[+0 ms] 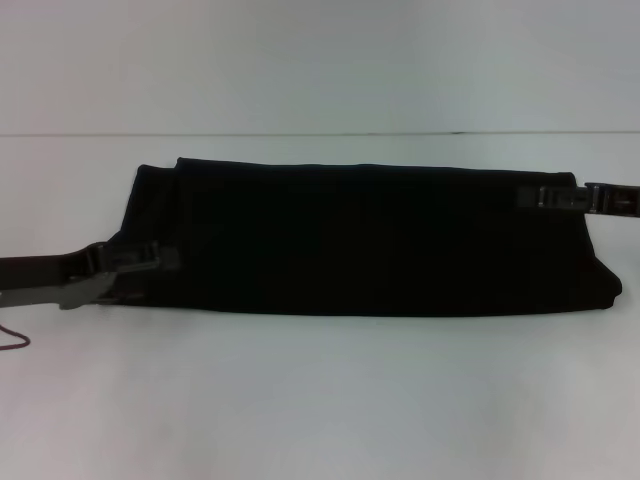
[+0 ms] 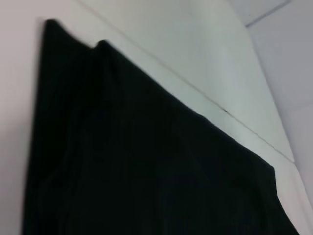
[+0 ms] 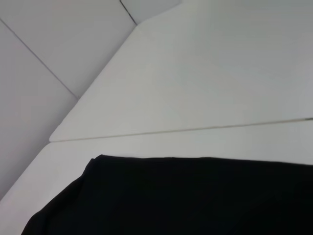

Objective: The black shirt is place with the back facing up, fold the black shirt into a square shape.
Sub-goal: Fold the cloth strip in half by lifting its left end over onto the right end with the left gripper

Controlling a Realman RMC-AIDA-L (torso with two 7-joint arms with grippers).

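The black shirt (image 1: 360,240) lies on the white table (image 1: 320,400), folded into a long flat band running left to right. My left gripper (image 1: 160,260) is low at the band's left end, over its near left edge. My right gripper (image 1: 530,196) is at the band's far right corner, over the fabric's edge. The left wrist view shows the shirt (image 2: 146,171) with two layered corners against the table. The right wrist view shows one edge and corner of the shirt (image 3: 195,196) lying flat.
A thin dark cable (image 1: 15,338) loops on the table by the left arm. The white table goes on past a thin seam behind the shirt. Bare table lies in front of the shirt.
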